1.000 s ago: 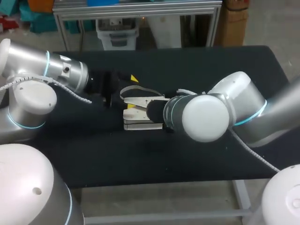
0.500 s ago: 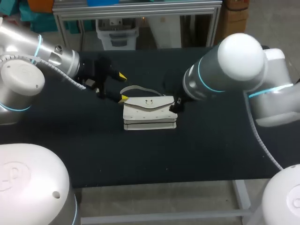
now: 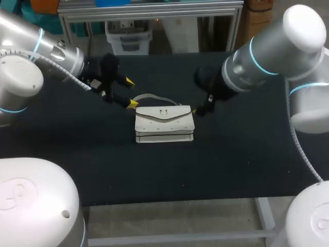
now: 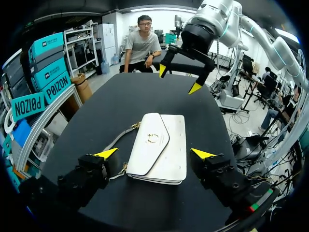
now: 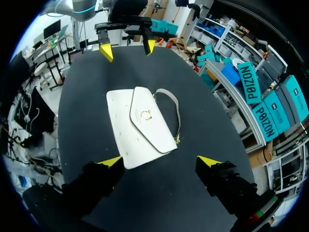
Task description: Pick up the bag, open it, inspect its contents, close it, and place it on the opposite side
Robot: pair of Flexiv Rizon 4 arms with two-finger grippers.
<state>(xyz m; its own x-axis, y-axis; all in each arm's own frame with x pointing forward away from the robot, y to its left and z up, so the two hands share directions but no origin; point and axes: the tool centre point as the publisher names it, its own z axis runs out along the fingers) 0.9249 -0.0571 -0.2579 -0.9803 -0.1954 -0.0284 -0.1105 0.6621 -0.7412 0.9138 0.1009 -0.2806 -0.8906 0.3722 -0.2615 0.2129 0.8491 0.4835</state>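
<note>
A small white bag (image 3: 164,123) with a closed flap and a metal clasp lies flat on the black table (image 3: 103,170), its grey strap (image 3: 150,96) curled behind it. My left gripper (image 3: 130,92) hangs open just off the bag's far left corner, touching nothing. My right gripper (image 3: 201,105) hangs open off the bag's right end, also with nothing in it. In the left wrist view the bag (image 4: 157,147) lies just ahead of my left gripper (image 4: 154,154), with the right gripper (image 4: 179,79) beyond it. In the right wrist view the bag (image 5: 140,125) lies ahead of my right gripper (image 5: 159,162).
The table stretches dark and bare around the bag on both sides. Its front edge (image 3: 169,198) runs near the camera, and a metal frame (image 3: 149,13) stands behind the far edge.
My right arm has pulled back from over the bag to the right and up, uncovering it. My left gripper has turned and risen a little. The bag has stayed put.
</note>
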